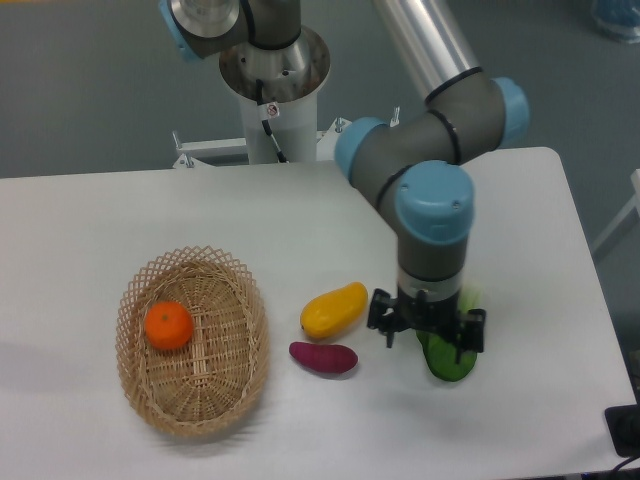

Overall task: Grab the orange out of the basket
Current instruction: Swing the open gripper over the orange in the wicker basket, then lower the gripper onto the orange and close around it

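The orange (168, 326) is small, round and bright orange with a dark stem dot. It lies in the left part of the oval wicker basket (230, 390) on the left of the white table. My gripper (427, 342) is far to the right of the basket, well above the table, pointing down. Its fingers stand wide apart, with a green elongated object (448, 362) on the table behind them. Nothing is held off the table.
A yellow-orange mango-shaped fruit (334, 310) and a dark purple elongated vegetable (323, 357) lie between the basket and the gripper. The arm's base column (272, 90) stands at the table's back edge. The table's right edge is well away from the gripper.
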Robot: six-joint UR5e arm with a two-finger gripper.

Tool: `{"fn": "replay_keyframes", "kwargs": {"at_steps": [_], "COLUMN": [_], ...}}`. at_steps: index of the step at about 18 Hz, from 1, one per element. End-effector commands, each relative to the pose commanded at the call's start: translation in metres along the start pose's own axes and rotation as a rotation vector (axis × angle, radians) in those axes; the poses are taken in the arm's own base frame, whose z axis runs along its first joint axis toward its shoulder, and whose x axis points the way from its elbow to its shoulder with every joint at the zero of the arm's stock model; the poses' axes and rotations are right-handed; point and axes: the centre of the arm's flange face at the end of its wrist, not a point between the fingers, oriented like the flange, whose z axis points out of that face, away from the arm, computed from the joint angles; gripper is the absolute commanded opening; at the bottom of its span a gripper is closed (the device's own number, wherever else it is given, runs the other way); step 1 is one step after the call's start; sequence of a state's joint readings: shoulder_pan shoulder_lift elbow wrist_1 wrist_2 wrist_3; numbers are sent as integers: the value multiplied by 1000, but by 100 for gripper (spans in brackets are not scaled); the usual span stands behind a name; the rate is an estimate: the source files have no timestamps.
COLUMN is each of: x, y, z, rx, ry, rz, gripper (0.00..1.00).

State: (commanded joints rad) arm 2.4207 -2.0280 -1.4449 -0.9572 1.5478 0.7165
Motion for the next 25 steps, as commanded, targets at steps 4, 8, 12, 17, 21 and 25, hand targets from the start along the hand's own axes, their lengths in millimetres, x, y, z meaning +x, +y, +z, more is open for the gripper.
{"fn": "replay_keyframes", "kwargs": {"at_steps": [4,8,12,17,21,25], "x": [45,87,125,177,209,255], "y": [-8,-11,-16,-32,-40,-37], "z": [-8,-6,-8,-4,13,29], "rx": [9,-1,1,6,7,3], "ry": [25,50,68,103,151,205], "rz": [36,81,149,226,326,497], "gripper": [100,100,100,100,100,100]}}
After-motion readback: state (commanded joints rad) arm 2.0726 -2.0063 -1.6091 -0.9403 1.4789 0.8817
